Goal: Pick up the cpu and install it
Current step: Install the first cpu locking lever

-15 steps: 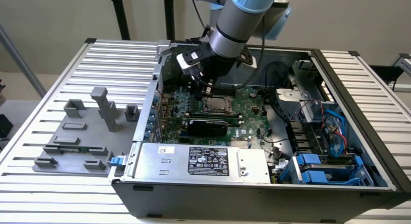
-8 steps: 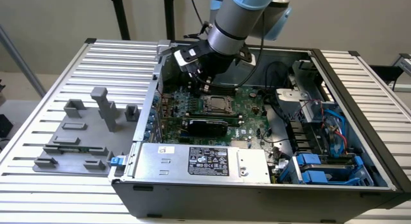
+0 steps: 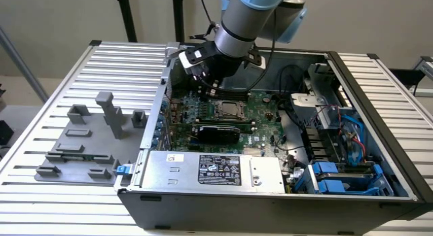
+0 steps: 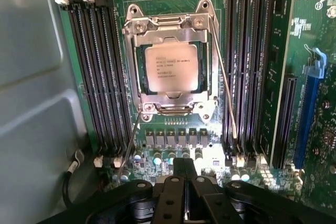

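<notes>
The cpu (image 4: 171, 67) sits in its socket (image 4: 168, 24), apart from the closed hand (image 4: 185, 174)

The arm (image 3: 238, 23) ran out past the top edge of the exterior view, its base unseen. The lettering on the cpu (image 4: 171, 67) was too fine to read, and its rim lay hidden under the metal frame (image 4: 169, 24). The wrist view's edge cut off most of the gripper (image 4: 185, 167).
</notes>
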{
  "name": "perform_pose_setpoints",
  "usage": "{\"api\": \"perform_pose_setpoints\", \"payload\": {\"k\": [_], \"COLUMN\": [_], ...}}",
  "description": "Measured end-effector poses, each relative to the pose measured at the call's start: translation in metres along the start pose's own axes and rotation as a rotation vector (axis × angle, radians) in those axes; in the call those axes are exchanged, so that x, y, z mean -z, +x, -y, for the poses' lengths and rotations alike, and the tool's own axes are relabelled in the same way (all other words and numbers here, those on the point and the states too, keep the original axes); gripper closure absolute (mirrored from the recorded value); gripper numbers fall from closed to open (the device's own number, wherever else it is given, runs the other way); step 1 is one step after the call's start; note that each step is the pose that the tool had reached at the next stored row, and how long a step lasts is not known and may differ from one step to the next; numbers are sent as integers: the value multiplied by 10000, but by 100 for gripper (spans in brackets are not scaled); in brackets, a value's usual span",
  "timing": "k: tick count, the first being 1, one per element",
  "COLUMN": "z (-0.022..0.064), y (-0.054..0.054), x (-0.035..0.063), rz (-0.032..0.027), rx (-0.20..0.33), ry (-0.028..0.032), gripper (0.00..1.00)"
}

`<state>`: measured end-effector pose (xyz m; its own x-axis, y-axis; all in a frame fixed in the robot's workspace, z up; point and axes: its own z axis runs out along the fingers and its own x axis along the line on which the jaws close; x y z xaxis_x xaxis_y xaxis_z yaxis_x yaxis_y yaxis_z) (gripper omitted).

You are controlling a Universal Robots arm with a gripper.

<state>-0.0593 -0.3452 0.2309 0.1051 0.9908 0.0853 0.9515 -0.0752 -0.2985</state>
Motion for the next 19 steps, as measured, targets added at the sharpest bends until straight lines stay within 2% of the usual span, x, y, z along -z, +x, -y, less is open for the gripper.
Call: {"api": "perform_pose_setpoints", "payload": {"k": [4,6,8,13,19], "z": [125,181,209,217,217], "y": [-14,-20,-23,-24,-24], "x": [-37,-54,-63,-66,-66], "rz": [-40,-108,-216,-519,-872], "rx": [-41,-66,-122,-385,-980], "ry": [-1,1,-8,-40,-102], "gripper": [89,89,89,89,89]}}
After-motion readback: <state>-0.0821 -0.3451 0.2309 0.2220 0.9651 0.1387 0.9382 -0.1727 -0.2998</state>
